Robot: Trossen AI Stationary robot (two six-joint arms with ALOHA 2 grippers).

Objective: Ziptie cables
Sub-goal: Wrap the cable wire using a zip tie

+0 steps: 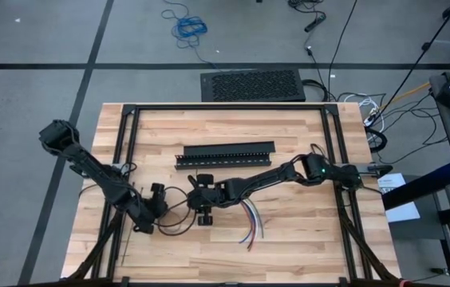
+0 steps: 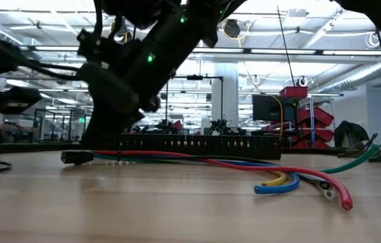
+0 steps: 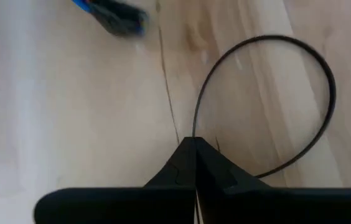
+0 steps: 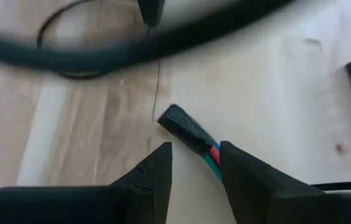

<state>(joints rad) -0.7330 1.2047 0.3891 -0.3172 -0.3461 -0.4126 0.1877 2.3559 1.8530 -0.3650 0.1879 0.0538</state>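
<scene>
Open industrial lab: exposed ceiling ducts (image 2: 271, 50), strip lights, monitor (image 2: 266, 108), red racks (image 2: 312, 118), cable-strewn grey floor (image 1: 33, 40).

High view looks straight down on the whole pale wooden plank table (image 1: 289, 239). Low view sits at tabletop height, facing level into the room. Wrist views hover close above the wood; both share the bundle of coloured wires (image 4: 210, 151).

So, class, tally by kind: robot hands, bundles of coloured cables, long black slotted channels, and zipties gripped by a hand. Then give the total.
Robot hands: 2, the left hand and the right hand
Bundles of cables: 1
Slotted channel: 1
Ziptie gripped by the left hand: 1
Total: 5
</scene>
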